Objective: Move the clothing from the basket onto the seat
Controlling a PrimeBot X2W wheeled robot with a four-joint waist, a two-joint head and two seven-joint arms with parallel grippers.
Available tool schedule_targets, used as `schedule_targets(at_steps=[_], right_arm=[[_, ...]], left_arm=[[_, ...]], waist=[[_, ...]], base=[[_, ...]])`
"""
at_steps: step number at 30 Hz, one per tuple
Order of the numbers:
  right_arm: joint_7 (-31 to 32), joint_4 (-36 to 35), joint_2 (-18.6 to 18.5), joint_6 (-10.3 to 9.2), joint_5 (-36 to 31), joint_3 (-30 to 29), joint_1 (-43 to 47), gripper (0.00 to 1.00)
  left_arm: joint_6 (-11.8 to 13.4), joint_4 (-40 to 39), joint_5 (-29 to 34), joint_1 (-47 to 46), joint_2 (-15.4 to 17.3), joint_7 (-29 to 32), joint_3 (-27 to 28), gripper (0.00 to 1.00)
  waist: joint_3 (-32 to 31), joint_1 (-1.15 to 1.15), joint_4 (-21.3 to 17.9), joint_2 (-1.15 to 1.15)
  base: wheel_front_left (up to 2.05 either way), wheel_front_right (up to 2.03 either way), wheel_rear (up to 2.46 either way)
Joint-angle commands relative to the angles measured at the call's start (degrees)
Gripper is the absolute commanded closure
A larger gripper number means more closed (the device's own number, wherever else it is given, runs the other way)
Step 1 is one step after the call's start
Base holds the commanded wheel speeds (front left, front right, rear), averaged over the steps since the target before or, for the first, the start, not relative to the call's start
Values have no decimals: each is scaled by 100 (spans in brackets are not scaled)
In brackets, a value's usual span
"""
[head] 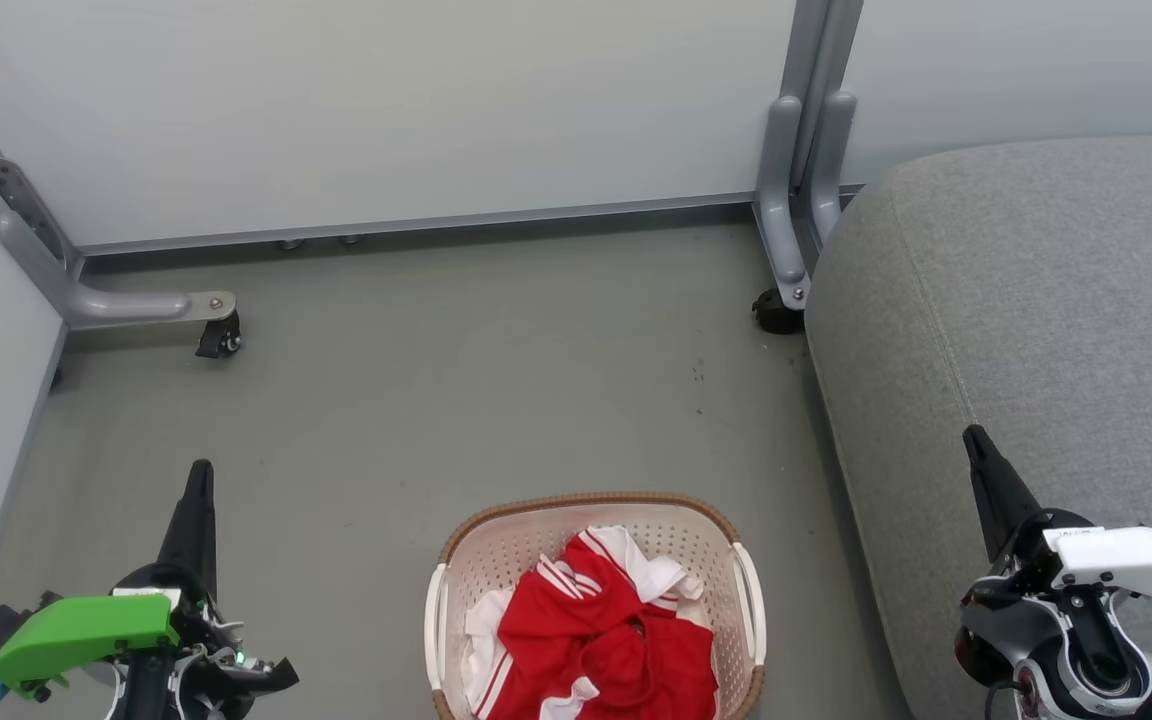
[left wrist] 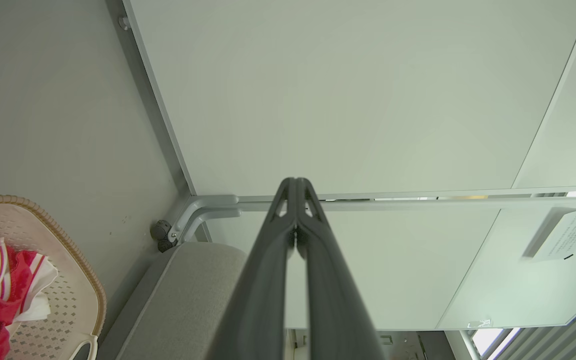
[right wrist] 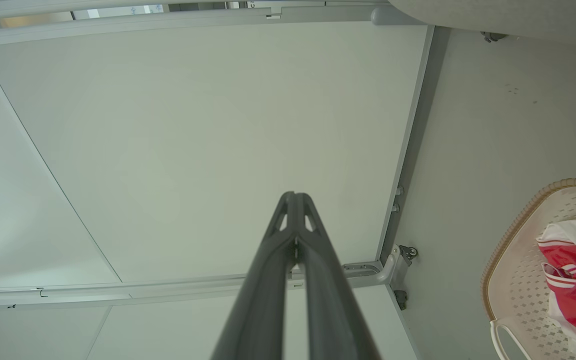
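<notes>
- I logged the basket (head: 506,548) standing on the grey floor (head: 436,380). Its brown woven rim was toward the partition panels (head: 386,110), and its near end was cut off by the bottom edge of the head view.
- The clothing (head: 601,640) lay bunched inside the basket. It was red fabric with white stripes and white panels, heaped toward the near end. The perforated wall was bare at the far end.
- The seat (head: 1036,300) stood to the right of the basket, apart from it, with a strip of floor between them.
- The left gripper (head: 200,472) showed left of the basket and well apart from it, seen against the floor. It pointed away from the basket's near end toward the panels.
- In the left wrist view its two dark fingers (left wrist: 268,280) met at the tips with a thin slit lower down. Nothing was held between them.
- The right gripper (head: 974,442) showed right of the basket, seen against the seat's near side and pointing the same way.
- In the right wrist view its fingers (right wrist: 263,290) were likewise pressed together at the tips, and I saw nothing in their grasp.
- Neither gripper touched the basket or the clothing.
- One caster (head: 221,338) of the panel frame sat beyond the basket to the left. A second caster (head: 776,312) sat beyond it to the right, just beside the seat's far corner.
</notes>
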Motion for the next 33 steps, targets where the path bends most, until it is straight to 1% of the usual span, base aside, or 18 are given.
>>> schedule_targets(at_steps=[1,2,7,13,21,28,33], right_arm=[[9,7,-13,2,-31,4,-42,100],[-1,14,3,0,2,2,7,0],[-22,208,55,-1,-6,39,174,0],[-199,203,49,-1,-289,265,188,0],[-416,209,41,-1,-1272,429,206,0],[-595,32,35,0,-2324,593,266,0],[-734,-46,31,0,-3131,858,319,0]], left_arm=[[-32,6,33,-90,6,8,2,100],[2,14,0,7,-3,-1,-2,0],[13,216,16,179,-47,-21,-28,0],[11,227,371,220,-5,-201,-148,0],[8,66,1338,268,-25,-418,-168,0],[5,-186,2300,351,-30,-594,-280,0],[83,-283,3081,470,-27,-734,-390,0]], waist=[[0,0,0,0],[0,0,0,0],[2,0,0,0],[-13,0,0,0],[-28,0,9,0],[-53,0,18,0],[-95,0,12,0]], base=[[0,0,0],[0,0,0],[0,0,0],[0,0,0],[0,0,0],[0,0,0],[0,0,0]])
